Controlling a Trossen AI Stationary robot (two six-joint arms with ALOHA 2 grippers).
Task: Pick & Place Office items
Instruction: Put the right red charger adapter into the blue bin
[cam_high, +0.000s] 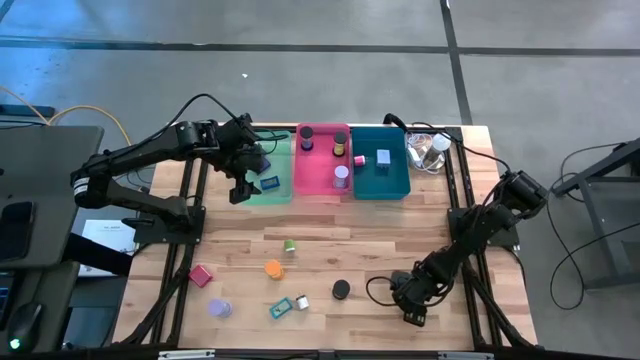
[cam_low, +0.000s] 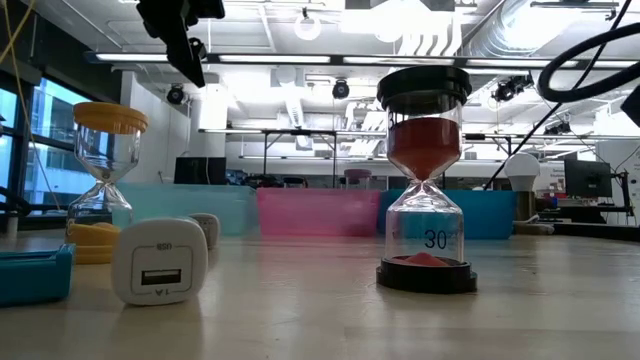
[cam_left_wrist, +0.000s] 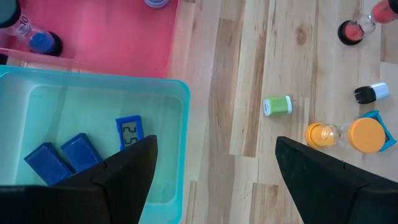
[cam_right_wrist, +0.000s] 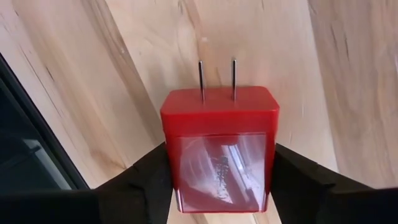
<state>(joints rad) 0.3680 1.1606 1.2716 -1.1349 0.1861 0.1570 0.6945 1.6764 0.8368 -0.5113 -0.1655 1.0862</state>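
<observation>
The right gripper (cam_right_wrist: 217, 180), low over the tabletop (cam_right_wrist: 155, 37), has its jaws closed partway on a red plug adapter (cam_right_wrist: 219, 149), a glossy plastic block whose two metal prongs point away from them. To lift well, it should rise straight, grip level.

The left gripper (cam_high: 243, 185), jaws wide and empty, hangs above the green tray (cam_left_wrist: 93, 106) holding flat blue blocks (cam_left_wrist: 129, 132).
</observation>
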